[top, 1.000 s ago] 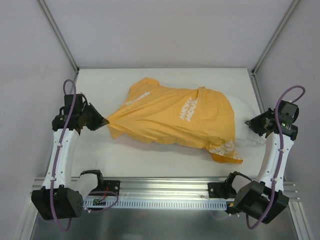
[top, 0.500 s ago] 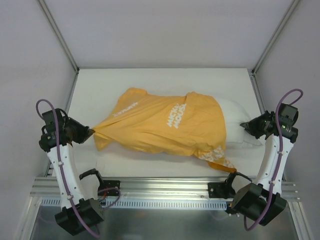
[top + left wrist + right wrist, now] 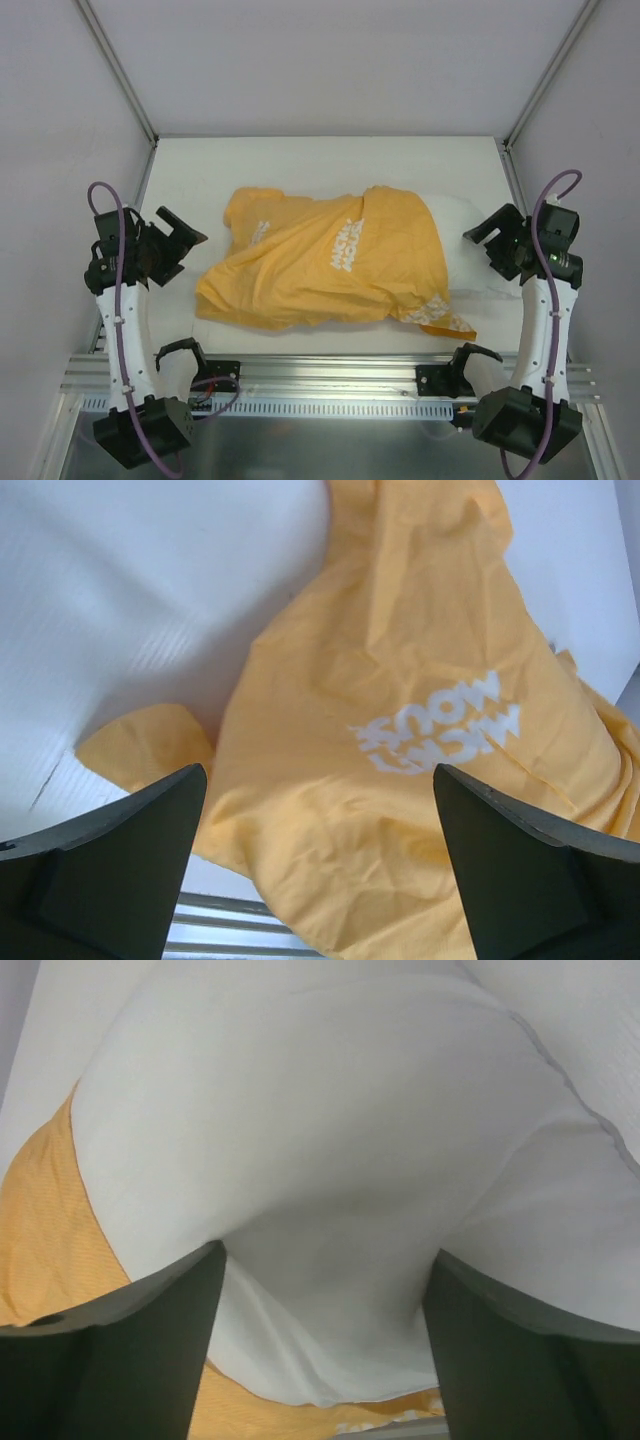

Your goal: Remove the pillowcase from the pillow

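Note:
The orange pillowcase (image 3: 330, 262) lies slack and rumpled across the middle of the table, white "MICKEY MOUSE" lettering facing up. It still covers most of the white pillow (image 3: 472, 250), whose bare right end sticks out. My left gripper (image 3: 183, 245) is open just left of the pillowcase's loose left edge, touching nothing. In the left wrist view the pillowcase (image 3: 400, 680) spreads beneath the wide-apart left gripper (image 3: 320, 880). My right gripper (image 3: 487, 245) is open at the pillow's bare end. In the right wrist view the pillow (image 3: 330, 1110) bulges between the spread right gripper (image 3: 325, 1350), with the pillowcase (image 3: 40, 1230) at the left.
The white table (image 3: 330, 165) is boxed in by pale walls at the back and both sides, with slanted metal posts at the rear corners. An aluminium rail (image 3: 330, 385) carrying the arm bases runs along the near edge.
Both grippers have gone from shut to open. The left one let go of the stretched pillowcase corner, which fell slack on the table. The right one released the pillow's end.

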Action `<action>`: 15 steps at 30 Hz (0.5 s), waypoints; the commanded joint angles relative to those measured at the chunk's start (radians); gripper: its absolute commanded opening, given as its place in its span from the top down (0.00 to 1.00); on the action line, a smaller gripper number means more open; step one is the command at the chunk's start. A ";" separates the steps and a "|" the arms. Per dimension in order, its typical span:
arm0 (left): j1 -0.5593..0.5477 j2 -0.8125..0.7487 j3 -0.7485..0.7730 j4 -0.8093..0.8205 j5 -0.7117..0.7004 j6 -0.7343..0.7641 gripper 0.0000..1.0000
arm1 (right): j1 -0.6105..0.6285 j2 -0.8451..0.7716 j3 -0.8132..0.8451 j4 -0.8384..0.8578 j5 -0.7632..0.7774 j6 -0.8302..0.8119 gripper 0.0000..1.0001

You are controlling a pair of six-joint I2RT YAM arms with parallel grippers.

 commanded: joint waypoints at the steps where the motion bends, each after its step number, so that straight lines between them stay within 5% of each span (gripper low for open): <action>1: -0.119 0.050 0.103 0.068 -0.040 0.042 0.01 | 0.067 -0.030 0.081 0.014 0.124 -0.036 0.15; 9: -0.366 0.401 0.337 0.114 -0.132 0.003 0.01 | 0.250 0.098 0.314 -0.038 0.337 -0.036 0.02; 15: -0.464 0.697 0.579 0.117 -0.096 -0.017 0.01 | 0.354 0.422 0.555 -0.162 0.389 -0.062 0.04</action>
